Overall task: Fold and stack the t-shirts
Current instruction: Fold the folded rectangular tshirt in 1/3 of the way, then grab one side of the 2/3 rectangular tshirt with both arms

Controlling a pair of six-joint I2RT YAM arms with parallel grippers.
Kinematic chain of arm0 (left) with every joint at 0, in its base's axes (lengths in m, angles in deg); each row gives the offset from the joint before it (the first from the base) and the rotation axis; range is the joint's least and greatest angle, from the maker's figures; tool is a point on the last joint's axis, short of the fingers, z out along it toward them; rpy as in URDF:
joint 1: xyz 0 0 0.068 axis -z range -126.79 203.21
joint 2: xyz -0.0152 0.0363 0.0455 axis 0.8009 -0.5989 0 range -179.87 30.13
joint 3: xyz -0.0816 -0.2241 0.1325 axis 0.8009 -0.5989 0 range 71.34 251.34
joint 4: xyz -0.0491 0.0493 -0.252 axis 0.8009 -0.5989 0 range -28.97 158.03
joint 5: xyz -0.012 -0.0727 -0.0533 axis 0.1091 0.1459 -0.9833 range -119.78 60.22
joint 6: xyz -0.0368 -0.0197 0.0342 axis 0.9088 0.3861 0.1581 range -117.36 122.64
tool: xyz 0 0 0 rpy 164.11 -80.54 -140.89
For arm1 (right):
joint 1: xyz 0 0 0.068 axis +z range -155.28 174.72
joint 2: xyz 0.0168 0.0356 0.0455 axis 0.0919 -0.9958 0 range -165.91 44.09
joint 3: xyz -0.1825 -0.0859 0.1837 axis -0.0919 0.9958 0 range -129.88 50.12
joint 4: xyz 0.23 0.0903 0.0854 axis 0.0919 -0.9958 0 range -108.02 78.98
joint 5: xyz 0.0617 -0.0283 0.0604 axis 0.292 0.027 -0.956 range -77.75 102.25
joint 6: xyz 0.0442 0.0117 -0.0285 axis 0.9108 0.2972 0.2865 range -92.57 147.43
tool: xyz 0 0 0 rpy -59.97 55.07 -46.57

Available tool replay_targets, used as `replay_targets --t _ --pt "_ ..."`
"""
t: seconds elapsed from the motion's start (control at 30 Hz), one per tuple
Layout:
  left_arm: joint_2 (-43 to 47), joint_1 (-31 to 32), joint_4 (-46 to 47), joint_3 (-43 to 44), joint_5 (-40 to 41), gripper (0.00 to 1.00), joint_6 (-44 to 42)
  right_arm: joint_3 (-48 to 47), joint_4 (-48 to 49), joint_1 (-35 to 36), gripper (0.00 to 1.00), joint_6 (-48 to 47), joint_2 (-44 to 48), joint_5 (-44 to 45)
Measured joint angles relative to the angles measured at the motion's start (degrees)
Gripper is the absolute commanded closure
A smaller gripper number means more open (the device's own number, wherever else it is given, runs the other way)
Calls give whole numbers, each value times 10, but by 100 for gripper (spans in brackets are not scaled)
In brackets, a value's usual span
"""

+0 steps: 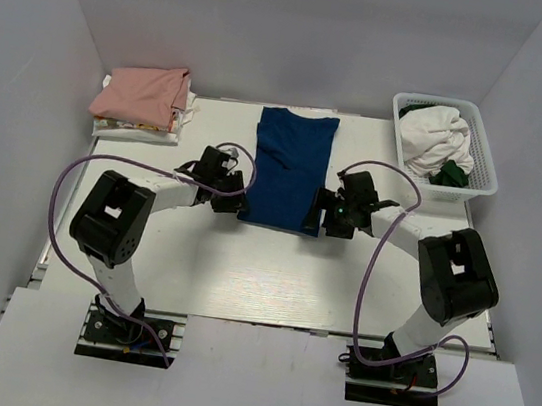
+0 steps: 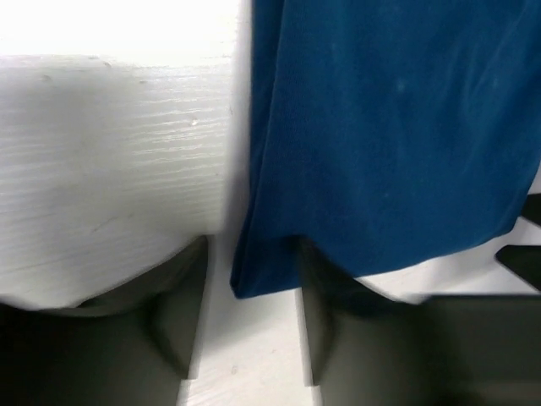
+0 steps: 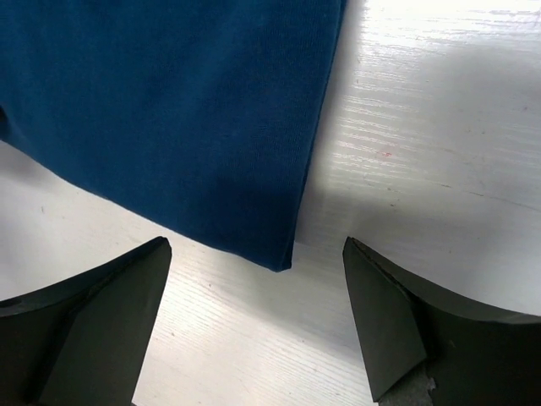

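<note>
The dark blue t-shirt (image 1: 291, 170) lies at the centre of the table (image 1: 240, 280), folded into a strip running 12 to 6 o'clock. The salmon-pink t-shirt (image 1: 145, 92) sits at 10 o'clock.

Left gripper (image 2: 249, 283): jaws apart, straddling the strip's 7 o'clock corner — not pinching.

Right gripper (image 3: 256, 275): jaws wide, with the 5 o'clock corner between them.

Risk: a shallow bite may take only the top layer, so the fold would peel open on lifting — and uneven closing would skew the hem.
</note>
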Motion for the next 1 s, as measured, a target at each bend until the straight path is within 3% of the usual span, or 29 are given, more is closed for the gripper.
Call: replay_targets --t 0.1,0.17,0.2,0.3,0.37,0.43,0.67,1.0 --pt "-8 2 12 -2 -12 56 0 0 6 0 20 4 -3 -5" --pt "-8 6 23 -9 -19 69 4 1 11 0 29 6 -7 -8" --pt "-8 8 24 -12 -20 74 5 1 14 0 42 6 -10 -10" --pt "-14 11 26 -14 -21 100 8 1 20 0 68 13 -24 -20" --pt "-15 11 27 -12 -21 100 10 1 24 0 80 15 -30 -19" --pt "-17 12 25 -10 -20 100 12 0 24 0 99 17 -36 -19" --pt "20 21 -1 -29 -17 100 11 1 -15 0 100 16 -11 -16" --pt "315 80 -99 -122 -29 100 30 64 -151 23 100 -5 210 -88"
